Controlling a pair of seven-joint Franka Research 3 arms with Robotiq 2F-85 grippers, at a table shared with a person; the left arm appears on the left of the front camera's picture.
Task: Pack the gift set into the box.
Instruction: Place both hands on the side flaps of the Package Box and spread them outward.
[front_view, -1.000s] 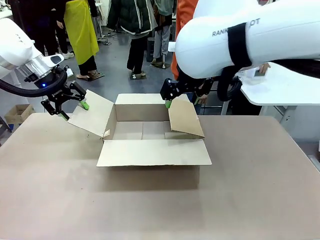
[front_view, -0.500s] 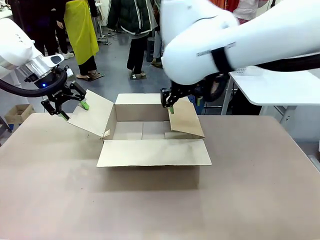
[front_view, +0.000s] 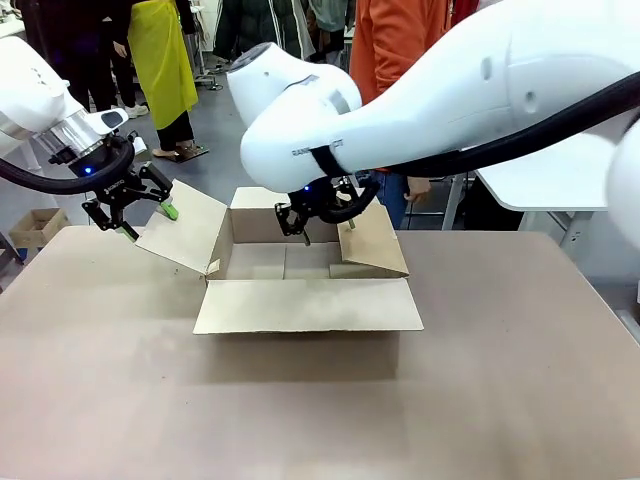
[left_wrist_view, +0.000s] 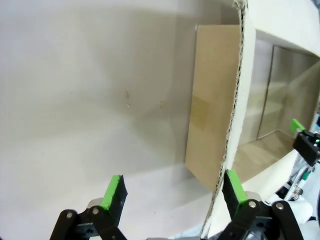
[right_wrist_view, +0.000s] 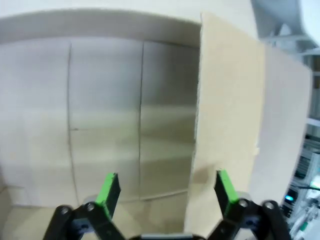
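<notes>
Straddles left flap (front_view: 185, 228) of the box (front_view: 300, 305), centred on table (front_view: 100, 400), with left gripper (front_view: 148, 222) spread wide, probably bracing it outward; poises right gripper (front_view: 322, 228), equally wide and empty, beside right flap (front_view: 372, 240) for access

No words or numbers can be read. A short line of dark print sits on the white casing of the right arm (front_view: 303, 152), just beside a black band (front_view: 322, 160), but it is too small and blurred to make out.
</notes>
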